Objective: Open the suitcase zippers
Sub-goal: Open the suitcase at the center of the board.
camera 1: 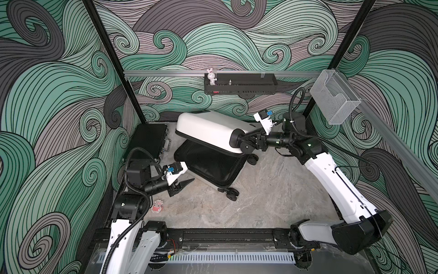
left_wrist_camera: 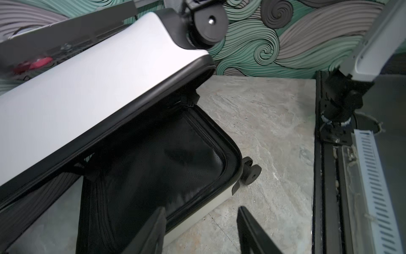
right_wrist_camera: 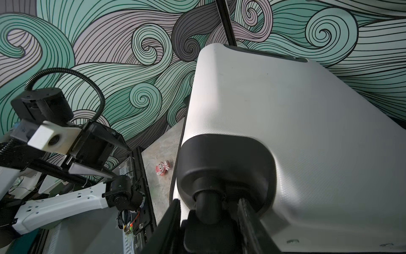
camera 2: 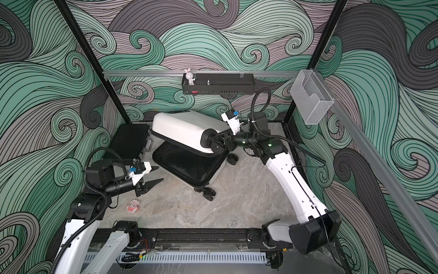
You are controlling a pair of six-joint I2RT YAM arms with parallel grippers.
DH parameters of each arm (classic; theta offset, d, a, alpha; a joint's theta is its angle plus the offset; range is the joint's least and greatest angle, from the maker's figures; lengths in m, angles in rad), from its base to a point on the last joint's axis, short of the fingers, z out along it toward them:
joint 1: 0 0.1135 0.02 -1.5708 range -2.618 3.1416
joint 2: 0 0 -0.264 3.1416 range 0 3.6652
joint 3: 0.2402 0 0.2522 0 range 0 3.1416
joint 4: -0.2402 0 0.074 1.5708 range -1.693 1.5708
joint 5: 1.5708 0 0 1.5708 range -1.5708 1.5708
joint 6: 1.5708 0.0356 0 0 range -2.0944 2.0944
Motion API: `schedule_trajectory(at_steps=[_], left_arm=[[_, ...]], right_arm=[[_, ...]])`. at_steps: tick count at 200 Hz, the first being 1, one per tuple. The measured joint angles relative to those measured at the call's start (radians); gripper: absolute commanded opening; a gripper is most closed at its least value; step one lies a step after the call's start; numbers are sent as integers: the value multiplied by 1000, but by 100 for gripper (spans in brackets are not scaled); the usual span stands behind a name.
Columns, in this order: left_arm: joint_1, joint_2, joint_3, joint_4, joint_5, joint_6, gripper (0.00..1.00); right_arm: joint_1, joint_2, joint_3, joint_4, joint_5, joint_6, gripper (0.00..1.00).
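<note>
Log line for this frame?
suitcase: open, upper half lifted | zippers: undone | right gripper: clamped on wheel | left gripper: open, empty, beside suitcase

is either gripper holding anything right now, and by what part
The right gripper is clamped on the suitcase by a caster wheel at a corner of its raised white shell half. The left gripper is open beside the lower half, holding nothing.
</note>
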Motion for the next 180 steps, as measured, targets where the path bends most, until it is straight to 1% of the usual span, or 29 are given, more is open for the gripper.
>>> schedule_trajectory(at_steps=[26, 40, 60, 83, 122, 149, 180], left_arm=[[-97, 89, 33, -117, -85, 213, 57], [-168, 158, 64, -166, -169, 311, 58], [-265, 245, 84, -192, -299, 410, 61], [-344, 325, 85, -192, -408, 469, 62], [-428, 390, 80, -138, -513, 534, 63], [-446, 457, 73, -71, -542, 565, 63], [-460, 557, 75, -13, -561, 607, 60]], right_arm=[[-18, 0, -1, 40, -31, 42, 0], [-24, 0, -2, 72, -42, 70, 0], [-32, 0, -8, 109, -45, 105, 0], [-34, -5, -31, 153, -38, 164, 0], [-34, -34, -76, 201, -33, 245, 0], [-34, -37, -78, 214, -30, 266, 0], [-35, -45, -87, 237, -28, 293, 0]])
